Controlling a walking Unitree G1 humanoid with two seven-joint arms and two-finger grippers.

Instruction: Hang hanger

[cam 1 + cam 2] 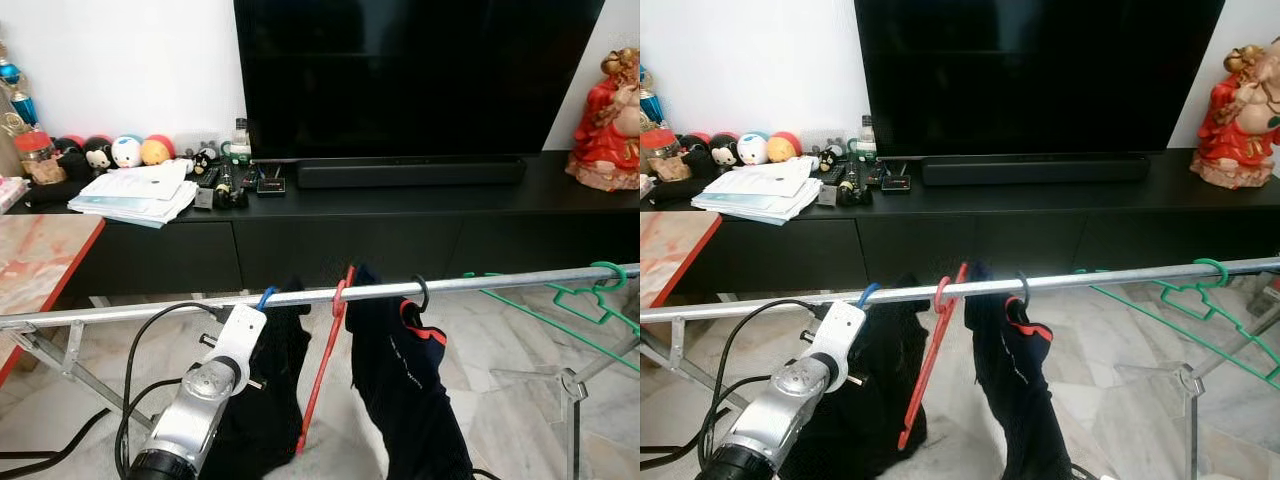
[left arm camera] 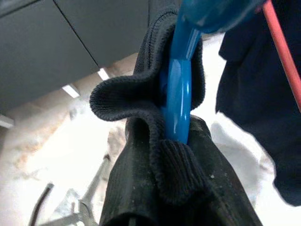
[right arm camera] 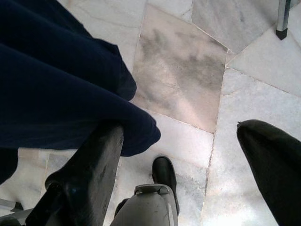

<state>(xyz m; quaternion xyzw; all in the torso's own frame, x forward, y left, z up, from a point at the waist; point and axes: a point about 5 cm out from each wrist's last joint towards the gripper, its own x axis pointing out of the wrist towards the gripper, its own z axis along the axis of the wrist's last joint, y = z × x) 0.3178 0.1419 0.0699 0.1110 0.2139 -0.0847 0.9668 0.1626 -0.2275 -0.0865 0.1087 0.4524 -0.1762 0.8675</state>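
Left wrist view: glossy blue hanger (image 2: 178, 101) w/ black garment (image 2: 155, 155).

Even daylight, head views sharp; glare on marble floor (image 3: 183, 70); left wrist close-up soft, overexposed.

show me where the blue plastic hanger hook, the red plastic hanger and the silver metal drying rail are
blue plastic hanger hook (image 2: 178, 94): left wrist view, on its neck.
red plastic hanger (image 1: 322, 370): left eye view, on its slanted arm.
silver metal drying rail (image 1: 500, 283): left eye view, on a bare stretch.
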